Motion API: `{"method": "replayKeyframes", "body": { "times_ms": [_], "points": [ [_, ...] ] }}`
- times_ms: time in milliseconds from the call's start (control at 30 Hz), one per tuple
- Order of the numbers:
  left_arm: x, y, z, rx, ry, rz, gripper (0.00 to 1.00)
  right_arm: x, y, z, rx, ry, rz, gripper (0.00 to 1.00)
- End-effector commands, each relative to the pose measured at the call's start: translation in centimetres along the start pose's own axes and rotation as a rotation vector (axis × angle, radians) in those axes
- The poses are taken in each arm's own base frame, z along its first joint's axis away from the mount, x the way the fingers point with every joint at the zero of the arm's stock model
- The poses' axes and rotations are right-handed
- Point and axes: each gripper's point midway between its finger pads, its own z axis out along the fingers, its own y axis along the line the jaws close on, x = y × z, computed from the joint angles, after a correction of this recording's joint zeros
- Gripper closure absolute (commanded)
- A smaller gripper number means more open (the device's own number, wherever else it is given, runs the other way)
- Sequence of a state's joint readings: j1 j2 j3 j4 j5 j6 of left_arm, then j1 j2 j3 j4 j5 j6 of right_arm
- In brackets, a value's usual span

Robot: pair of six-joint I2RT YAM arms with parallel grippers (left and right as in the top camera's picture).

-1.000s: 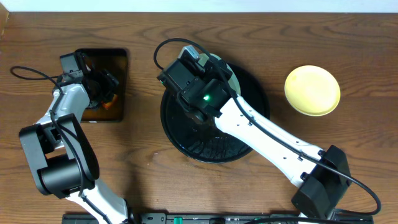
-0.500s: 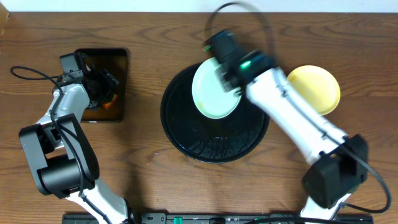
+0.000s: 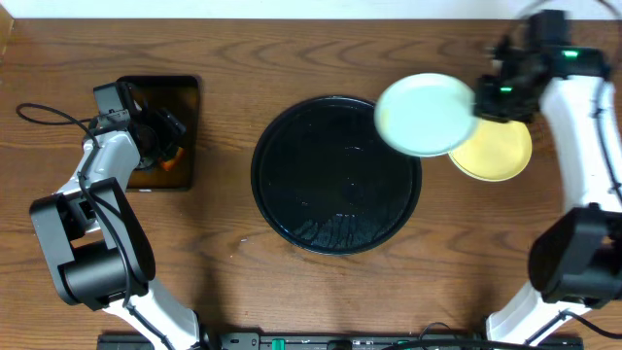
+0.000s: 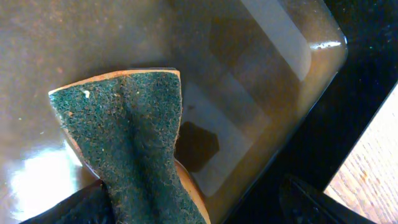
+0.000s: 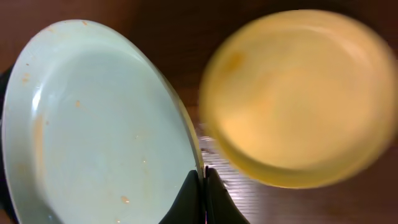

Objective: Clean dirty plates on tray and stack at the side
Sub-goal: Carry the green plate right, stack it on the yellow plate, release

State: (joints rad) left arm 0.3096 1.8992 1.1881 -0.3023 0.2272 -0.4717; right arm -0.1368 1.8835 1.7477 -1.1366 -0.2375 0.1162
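My right gripper (image 3: 478, 102) (image 5: 203, 180) is shut on the rim of a pale mint-white plate (image 3: 425, 115) (image 5: 99, 118) and holds it in the air over the right edge of the round black tray (image 3: 321, 185), beside the pale yellow plate (image 3: 496, 151) (image 5: 298, 93) on the table. The mint plate shows faint orange specks. The tray holds no plates. My left gripper (image 3: 160, 146) (image 4: 186, 214) is open above a green-and-orange sponge (image 4: 130, 137) in the rectangular pan. A third plate is not in view.
The rectangular black pan (image 3: 185, 97) (image 4: 267, 81) with brownish liquid stands at the left. The table's far edge runs along the top of the overhead view. Bare wood lies between the pan and the tray.
My right arm has lifted the mint plate off the tray and swung it right, to beside the yellow plate. The left arm has not moved.
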Motion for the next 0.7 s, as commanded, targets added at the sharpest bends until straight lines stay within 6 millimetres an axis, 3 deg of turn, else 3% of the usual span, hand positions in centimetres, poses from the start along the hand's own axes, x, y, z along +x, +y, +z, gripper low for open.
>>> {"method": "replayKeyframes", "body": {
  "times_ms": [0,100,167,433,600,667],
  "points": [
    [-0.8,-0.7,-0.9,0.021,-0.026,0.005,0.18,-1.0,-3.3,-2.5,0.004,-0.067,0.075,0.99],
    [-0.8,-0.7,-0.9,0.021,-0.026,0.005,0.18,-1.0,-8.5,-2.7,0.138,-0.093,0.215,0.99],
    [-0.8,-0.7,-0.9,0.021,-0.026,0.005,0.18,-0.8,-10.4,-2.3,0.171,-0.102,0.253,0.99],
    [-0.8,-0.7,-0.9,0.021,-0.026,0.005,0.18,0.2,-14.2,0.6,0.293,-0.132,0.349,0.99],
    [-0.8,-0.7,-0.9,0.021,-0.026,0.005,0.18,0.5,-14.3,2.4,0.268,-0.144,0.345,0.99],
    [-0.8,-0.7,-0.9,0.021,-0.026,0.005,0.18,0.5,-14.3,2.5,0.267,-0.146,0.345,0.93]
  ]
}}
